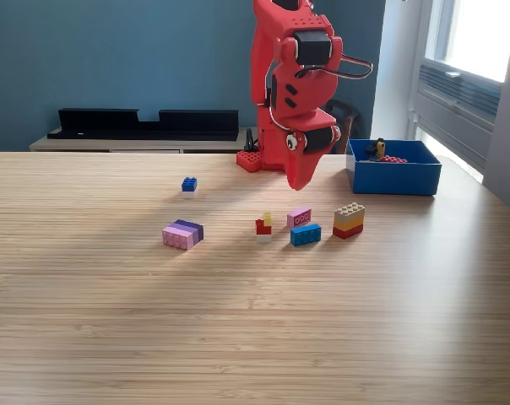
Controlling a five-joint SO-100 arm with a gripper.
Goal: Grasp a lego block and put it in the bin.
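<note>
Blue, straight-walled plastic bin (396,178) sits on the striped wood table (238,321); studded lego blocks (305,234) (boxy, glossy) lie near it; the red fingers (301,179) look clenched, empty.

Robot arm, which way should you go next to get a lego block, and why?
Probably straight down and a little forward. The gripper hangs above the table holding nothing that I can see, and the pink block lies almost right below it. The bin on the exterior view's right already holds some pieces.
</note>
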